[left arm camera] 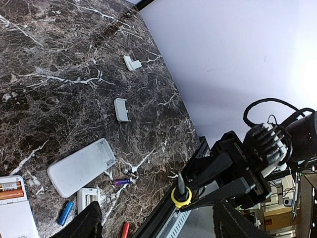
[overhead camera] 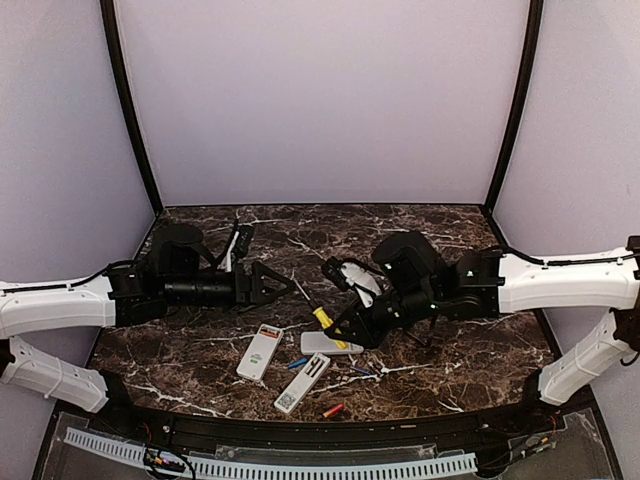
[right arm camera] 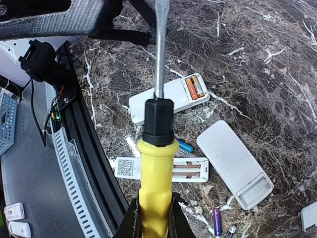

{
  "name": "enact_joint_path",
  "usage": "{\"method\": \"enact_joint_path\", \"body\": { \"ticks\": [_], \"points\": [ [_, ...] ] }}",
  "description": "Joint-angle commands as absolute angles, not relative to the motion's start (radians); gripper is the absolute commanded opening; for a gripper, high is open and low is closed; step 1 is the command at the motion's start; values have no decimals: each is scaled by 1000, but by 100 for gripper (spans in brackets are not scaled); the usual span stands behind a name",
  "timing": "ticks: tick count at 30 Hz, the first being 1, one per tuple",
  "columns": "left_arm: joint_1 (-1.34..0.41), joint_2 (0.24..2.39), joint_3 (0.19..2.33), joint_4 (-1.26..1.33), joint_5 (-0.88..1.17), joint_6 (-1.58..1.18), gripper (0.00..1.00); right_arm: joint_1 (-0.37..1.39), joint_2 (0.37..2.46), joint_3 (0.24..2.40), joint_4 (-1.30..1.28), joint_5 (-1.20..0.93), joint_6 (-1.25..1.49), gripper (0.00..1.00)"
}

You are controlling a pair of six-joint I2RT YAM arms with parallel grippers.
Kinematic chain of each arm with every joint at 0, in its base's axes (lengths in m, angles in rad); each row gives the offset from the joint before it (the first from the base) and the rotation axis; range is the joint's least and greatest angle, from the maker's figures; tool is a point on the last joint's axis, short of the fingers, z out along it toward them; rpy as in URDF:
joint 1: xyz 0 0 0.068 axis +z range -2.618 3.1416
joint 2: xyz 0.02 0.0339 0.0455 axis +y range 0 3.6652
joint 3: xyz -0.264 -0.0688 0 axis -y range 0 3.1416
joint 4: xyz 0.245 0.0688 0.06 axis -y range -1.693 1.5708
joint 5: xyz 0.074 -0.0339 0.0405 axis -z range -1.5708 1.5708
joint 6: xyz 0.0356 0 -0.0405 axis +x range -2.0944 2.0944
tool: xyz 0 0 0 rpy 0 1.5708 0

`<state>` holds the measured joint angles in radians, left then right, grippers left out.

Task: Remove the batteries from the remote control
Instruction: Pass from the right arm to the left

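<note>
- Marble table (overhead camera: 450, 360) is carrying everything; nearest the arms, a red-orange battery (overhead camera: 333, 410) is lying loose, already out.
- Just beyond it, the emptied remote (overhead camera: 302, 382) is lying with its bay open, and a blue battery (overhead camera: 297, 363) is resting beside it.
- Left of those, the loaded remote (overhead camera: 260, 352) is holding two orange batteries (right arm camera: 194, 88) at its far end, which looks like the work remaining.
- Doing this well is likely meaning sliding the tip under one cell's end and levering gently, so that nothing is flying off.
- The right gripper (right arm camera: 154, 218) is clenching the yellow-handled screwdriver (right arm camera: 156, 173), with its shaft angling far-left.
- Farthest, the left gripper (overhead camera: 278, 285) is hanging released, jaws spread wide and touching nothing; it could be bracing the remote.
</note>
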<state>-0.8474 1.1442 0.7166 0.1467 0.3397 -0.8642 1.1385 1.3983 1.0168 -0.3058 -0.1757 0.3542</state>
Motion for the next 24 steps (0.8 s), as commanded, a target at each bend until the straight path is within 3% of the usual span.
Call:
{"method": "enact_joint_path", "body": {
  "ticks": [1, 3, 8, 15, 21, 24],
  "points": [
    [-854, 1159, 744, 203, 346, -901, 74, 1174, 1451, 1070, -276, -119, 310, 0],
    [-854, 1161, 746, 200, 346, -900, 67, 1185, 1469, 1084, -279, -108, 302, 0],
    [-854, 1163, 746, 179, 346, -903, 40, 1202, 1507, 1119, -292, -84, 286, 0],
    [-854, 1164, 737, 165, 347, -919, 23, 1206, 1530, 1145, -307, -70, 277, 0],
    [-853, 1159, 730, 167, 342, -932, 2, 1208, 1535, 1143, -306, -57, 281, 0],
    [-853, 1153, 722, 176, 342, -945, 0, 1208, 1538, 1144, -312, -36, 288, 0]
  ]
}}
